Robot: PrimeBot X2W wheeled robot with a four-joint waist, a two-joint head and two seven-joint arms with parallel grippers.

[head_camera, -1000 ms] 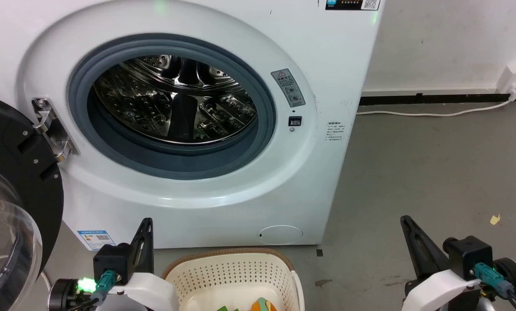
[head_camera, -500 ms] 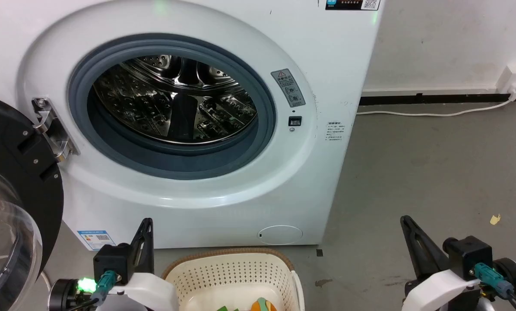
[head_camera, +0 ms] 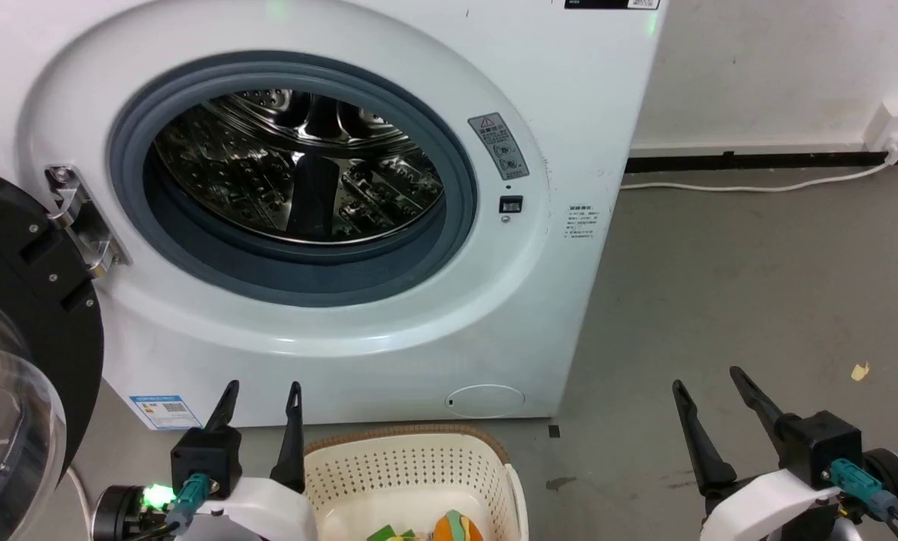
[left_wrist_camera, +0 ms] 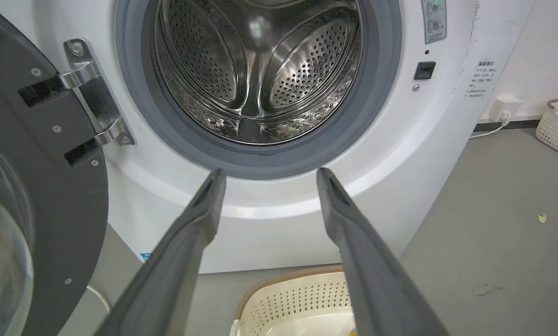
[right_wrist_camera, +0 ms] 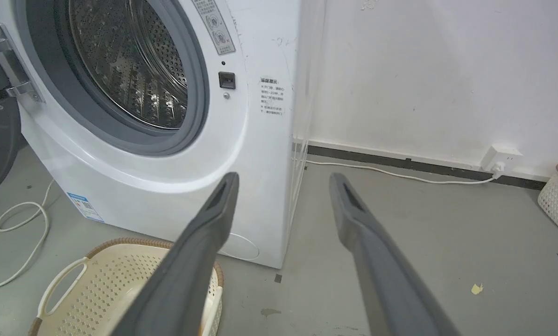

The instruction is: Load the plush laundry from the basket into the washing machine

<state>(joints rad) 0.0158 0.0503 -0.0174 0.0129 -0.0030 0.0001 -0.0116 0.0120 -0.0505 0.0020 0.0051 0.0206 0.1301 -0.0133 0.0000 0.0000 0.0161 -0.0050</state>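
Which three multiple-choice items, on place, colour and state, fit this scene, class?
1. Where does the basket stand? A on the floor before the washing machine; B inside the drum; C atop the machine.
2. What colour is the machine's rubber ring? A red; B yellow; C grey.
3. How is the door? A shut; B swung open; C removed.
Key: 1 A, it sits on the floor below the machine's front; 2 C, the ring looks grey in every view; 3 B, it stands swung aside.
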